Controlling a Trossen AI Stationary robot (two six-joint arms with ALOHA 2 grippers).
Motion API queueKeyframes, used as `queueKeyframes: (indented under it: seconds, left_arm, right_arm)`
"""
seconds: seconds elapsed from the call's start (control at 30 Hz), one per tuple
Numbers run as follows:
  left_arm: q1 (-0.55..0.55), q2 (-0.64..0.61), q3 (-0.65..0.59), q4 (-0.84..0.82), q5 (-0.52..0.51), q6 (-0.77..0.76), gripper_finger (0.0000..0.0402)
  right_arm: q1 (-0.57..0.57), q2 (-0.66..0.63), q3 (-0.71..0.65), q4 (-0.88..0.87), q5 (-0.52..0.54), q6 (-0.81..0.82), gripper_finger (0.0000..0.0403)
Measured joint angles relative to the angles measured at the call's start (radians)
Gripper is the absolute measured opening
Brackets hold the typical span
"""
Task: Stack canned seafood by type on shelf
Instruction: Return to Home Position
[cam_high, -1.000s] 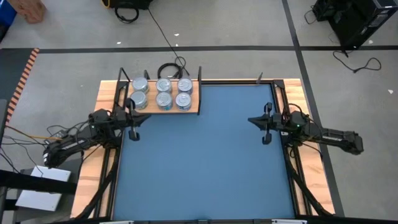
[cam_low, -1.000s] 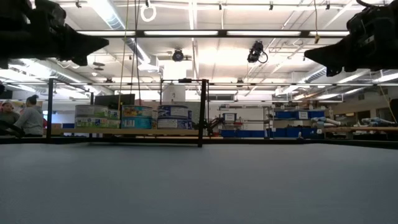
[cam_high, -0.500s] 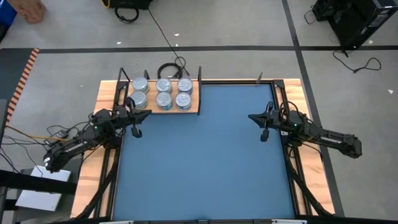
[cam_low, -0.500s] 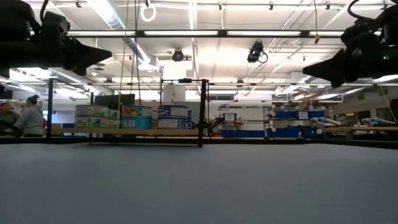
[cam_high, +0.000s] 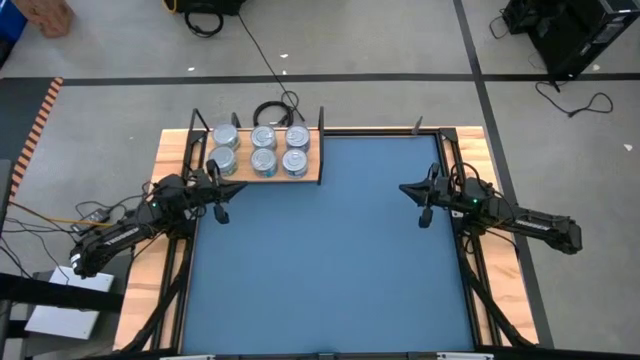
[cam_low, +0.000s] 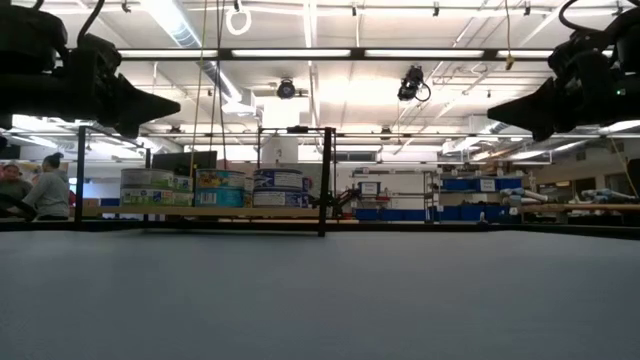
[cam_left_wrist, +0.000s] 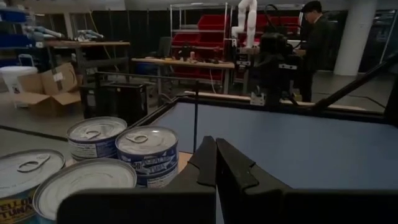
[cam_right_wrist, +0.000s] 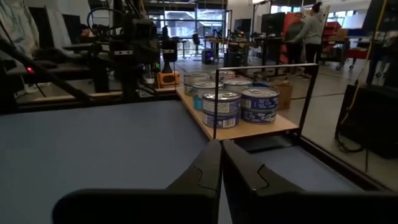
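Left gripper (cam_high: 228, 186) slightly nearer shelf (cam_high: 313, 166); lower layer of tins (cam_high: 264, 160) unseen from above

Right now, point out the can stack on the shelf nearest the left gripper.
The left-end stack in the row beside the mat. It sits right by the left gripper; the other five stand farther back or farther right.
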Motion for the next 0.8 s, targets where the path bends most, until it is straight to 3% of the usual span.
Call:
queueKeyframes:
  seconds: [0.8]
  left_arm:
    - [0.000, 0.000, 0.000, 0.040, 0.000, 0.000, 0.0001]
  right_arm:
    - [0.000, 0.000, 0.000, 0.007, 0.000, 0.006, 0.0024]
